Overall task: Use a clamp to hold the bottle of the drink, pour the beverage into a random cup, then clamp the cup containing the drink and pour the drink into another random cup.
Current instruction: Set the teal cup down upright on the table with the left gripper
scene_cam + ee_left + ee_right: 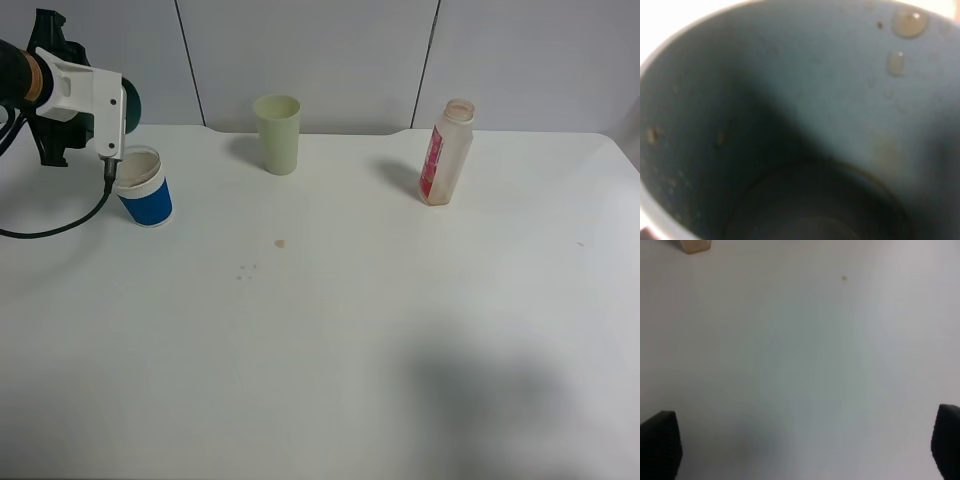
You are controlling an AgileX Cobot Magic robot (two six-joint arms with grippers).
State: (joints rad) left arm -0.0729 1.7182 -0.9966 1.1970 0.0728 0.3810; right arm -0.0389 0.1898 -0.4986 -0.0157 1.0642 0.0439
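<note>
White tabletop (pixel 330 330) in the high view held the blue-banded cup (pixel 146 190) below the left gripper (pixel 118 110), bottle (pixel 446 152) far right. The left wrist view showed the clamped teal tumbler's (pixel 790 115) droplet-flecked inside. The right wrist view showed the right gripper (pixel 805 450) spread wide, empty.

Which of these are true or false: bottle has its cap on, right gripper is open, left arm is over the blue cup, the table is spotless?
1. The bottle has its cap on. False: its neck is open.
2. The right gripper is open. True.
3. The left arm is over the blue-banded cup. True.
4. The table is spotless. False: small brownish drops lie on it.
</note>
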